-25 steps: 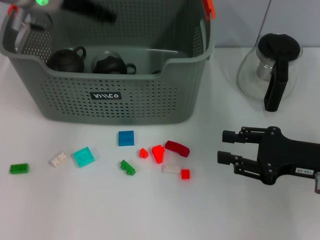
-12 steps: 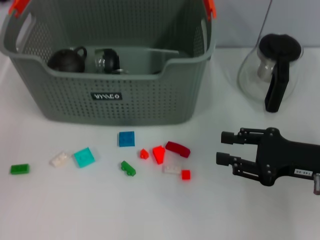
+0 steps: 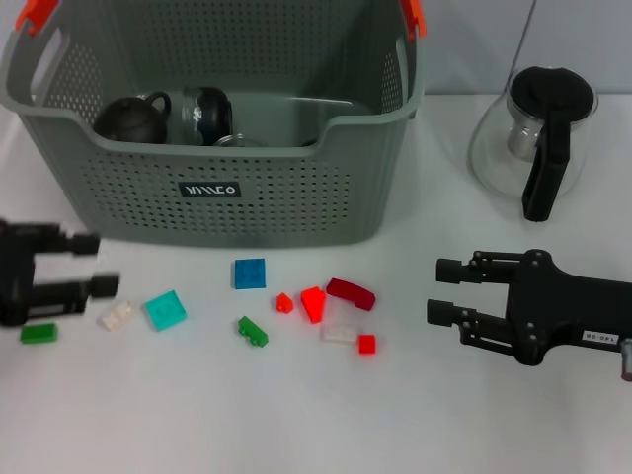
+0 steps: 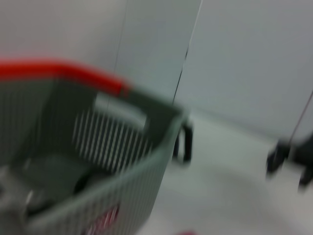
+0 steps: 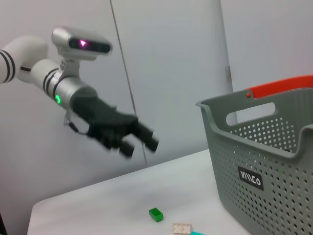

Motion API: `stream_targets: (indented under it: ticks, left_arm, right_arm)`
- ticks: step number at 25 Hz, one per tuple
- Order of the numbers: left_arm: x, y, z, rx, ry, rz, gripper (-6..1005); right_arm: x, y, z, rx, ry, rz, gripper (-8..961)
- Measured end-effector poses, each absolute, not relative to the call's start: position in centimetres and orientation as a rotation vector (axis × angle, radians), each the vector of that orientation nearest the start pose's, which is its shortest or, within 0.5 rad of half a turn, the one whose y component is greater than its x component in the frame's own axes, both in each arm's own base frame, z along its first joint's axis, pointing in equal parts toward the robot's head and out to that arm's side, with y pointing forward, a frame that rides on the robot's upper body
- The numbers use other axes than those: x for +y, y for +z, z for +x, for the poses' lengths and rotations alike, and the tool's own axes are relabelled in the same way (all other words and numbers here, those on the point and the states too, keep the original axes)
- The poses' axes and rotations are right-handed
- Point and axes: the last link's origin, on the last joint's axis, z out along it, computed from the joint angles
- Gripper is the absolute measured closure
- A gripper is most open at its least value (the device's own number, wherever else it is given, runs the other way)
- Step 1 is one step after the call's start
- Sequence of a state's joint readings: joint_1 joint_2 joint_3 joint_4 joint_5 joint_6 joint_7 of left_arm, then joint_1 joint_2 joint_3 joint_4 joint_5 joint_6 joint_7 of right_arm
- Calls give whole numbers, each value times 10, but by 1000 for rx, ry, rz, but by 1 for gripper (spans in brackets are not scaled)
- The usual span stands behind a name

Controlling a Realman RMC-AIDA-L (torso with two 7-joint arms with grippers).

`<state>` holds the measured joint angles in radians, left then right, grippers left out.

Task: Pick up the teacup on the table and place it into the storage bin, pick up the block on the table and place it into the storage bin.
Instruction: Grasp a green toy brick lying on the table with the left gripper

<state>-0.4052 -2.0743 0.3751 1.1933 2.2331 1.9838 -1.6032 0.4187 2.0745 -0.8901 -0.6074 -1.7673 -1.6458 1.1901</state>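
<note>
At far left, above the green block (image 3: 38,333) on the worktop (image 3: 296,415): left hand (image 3: 94,265), fingers apart, empty. Teacup (image 3: 202,112) in the storage bin (image 3: 227,188), so block step probably next: lower, close. Right hand (image 3: 446,290) parked, open, empty.

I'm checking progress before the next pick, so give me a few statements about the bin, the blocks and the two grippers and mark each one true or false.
1. Dark teaware lies inside the bin. True.
2. The left gripper holds a block. False: it is open and empty, just above the green block.
3. The blue block is in the bin. False: it lies on the table in front of it.
4. The right gripper is open, right of the blocks. True.
5. The glass pot stands right of the bin. True.
</note>
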Motion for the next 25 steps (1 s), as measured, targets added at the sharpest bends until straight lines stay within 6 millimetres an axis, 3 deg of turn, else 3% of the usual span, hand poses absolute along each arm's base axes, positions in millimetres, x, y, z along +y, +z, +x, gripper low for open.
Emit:
stream_targets:
  ticks: [9,16,25]
  left_arm:
    - [275,102,-325,-710,0,-2589,443]
    - [277,91,-343,-725,149,-2508,452]
    - [273,87,-360,-757,187,-2449,452]
  right_arm:
    - [289,-15,262,445,891,-2781,430]
    - [290,-16,262,448,891,-2777,430]
    - [291,-17,261,444,892,-2780,429]
